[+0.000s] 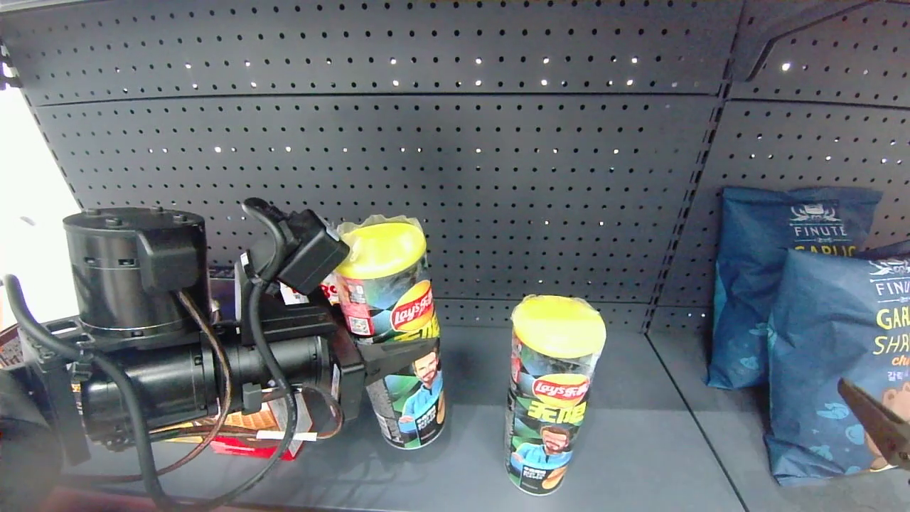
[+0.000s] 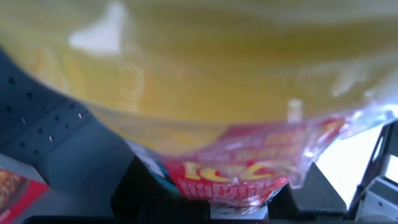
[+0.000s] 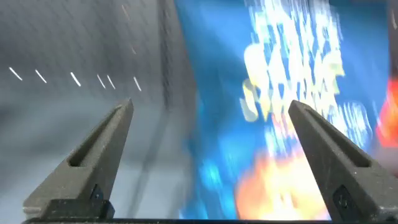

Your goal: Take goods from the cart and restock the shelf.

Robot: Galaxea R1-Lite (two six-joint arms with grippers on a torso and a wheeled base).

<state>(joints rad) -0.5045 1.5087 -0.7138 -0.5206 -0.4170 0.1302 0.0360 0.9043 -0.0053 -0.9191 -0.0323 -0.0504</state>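
Left of centre, the left gripper (image 1: 389, 359) clamps a yellow-lidded chip canister (image 1: 387, 299) mid-body, base at the shelf (image 1: 640, 441). It is probably light, stiff, with slippery film: grip the rigid middle. The right gripper (image 3: 211, 106) gapes open near blue snack bags (image 1: 825, 341) at right

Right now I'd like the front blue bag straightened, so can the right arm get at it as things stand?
Probably yes. The right claw is open and faces the front blue bag with nothing between them; the free can stands well aside.
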